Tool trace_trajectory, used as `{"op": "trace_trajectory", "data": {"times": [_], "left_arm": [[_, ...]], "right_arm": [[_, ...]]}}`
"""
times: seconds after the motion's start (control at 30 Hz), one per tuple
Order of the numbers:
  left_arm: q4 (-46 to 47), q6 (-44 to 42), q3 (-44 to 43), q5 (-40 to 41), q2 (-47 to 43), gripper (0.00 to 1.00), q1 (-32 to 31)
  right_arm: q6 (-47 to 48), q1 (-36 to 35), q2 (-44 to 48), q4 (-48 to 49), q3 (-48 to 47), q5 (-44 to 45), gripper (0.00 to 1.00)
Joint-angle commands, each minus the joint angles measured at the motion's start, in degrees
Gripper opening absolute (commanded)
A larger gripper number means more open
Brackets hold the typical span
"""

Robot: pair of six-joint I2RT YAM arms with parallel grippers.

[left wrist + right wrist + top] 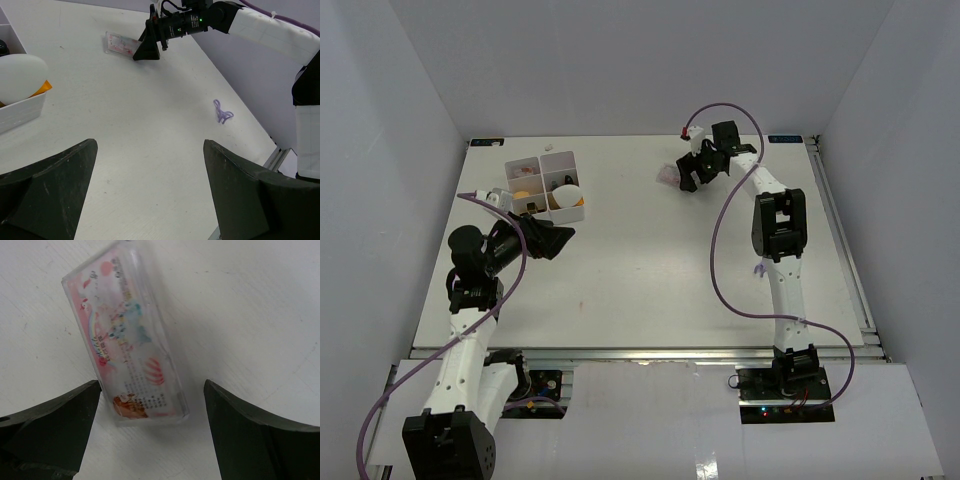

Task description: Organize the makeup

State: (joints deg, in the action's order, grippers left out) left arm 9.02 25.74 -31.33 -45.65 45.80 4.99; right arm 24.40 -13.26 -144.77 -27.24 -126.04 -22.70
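Observation:
A clear flat packet point(125, 335) with pink print lies flat on the white table at the far middle point(667, 173), also in the left wrist view point(120, 43). My right gripper point(150, 430) is open just over its near end, one finger to each side, not touching it; it shows from above point(692, 172). The white compartmented box point(563, 160) at the far left holds a beige egg-shaped sponge point(17, 77), an orange tube point(576, 201) and other small items. My left gripper point(150, 200) is open and empty, beside the box point(548, 240).
A small purple wire tie point(222, 112) lies on the table right of centre, near the right arm point(761, 271). Purple cables loop along both arms. Grey walls close the table on three sides.

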Motion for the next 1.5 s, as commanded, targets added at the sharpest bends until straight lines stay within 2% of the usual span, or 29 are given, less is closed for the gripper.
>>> {"op": "trace_trajectory", "data": {"times": [0.0, 0.67, 0.9, 1.03, 1.23, 1.33, 1.47], "left_arm": [[0.04, -1.04, 0.39, 0.18, -0.24, 0.98, -0.25], [-0.14, -1.13, 0.39, 0.38, -0.27, 0.98, -0.24], [-0.13, -1.13, 0.39, 0.3, -0.19, 0.98, -0.25], [0.4, -0.6, 0.57, -0.33, -0.01, 0.98, -0.25], [2.42, 2.14, 0.6, -2.1, 0.87, 0.98, -0.28], [3.02, 4.12, -0.24, -2.26, 1.88, 0.98, -0.34], [3.18, 9.43, -2.02, -2.19, 4.79, 0.98, -0.97]], "right_arm": [[0.88, -0.68, -0.71, 0.38, -3.2, -0.9, 0.9], [6.04, -1.86, -1.75, -2.42, -4.31, 1.33, 0.9], [7.3, -1.86, -1.5, -3.85, -2.97, 2.57, 0.95], [7.59, -1.86, -0.24, -3.78, -1.22, 1.69, 0.7], [8.29, -1.86, 3.76, -3.13, 3.48, -0.37, 0.41], [8.17, -1.86, 7.54, -2.75, 7.0, -1.7, 0.31], [7.28, -1.86, 13.45, -1.06, 16.67, -4.61, 0.25]]}}
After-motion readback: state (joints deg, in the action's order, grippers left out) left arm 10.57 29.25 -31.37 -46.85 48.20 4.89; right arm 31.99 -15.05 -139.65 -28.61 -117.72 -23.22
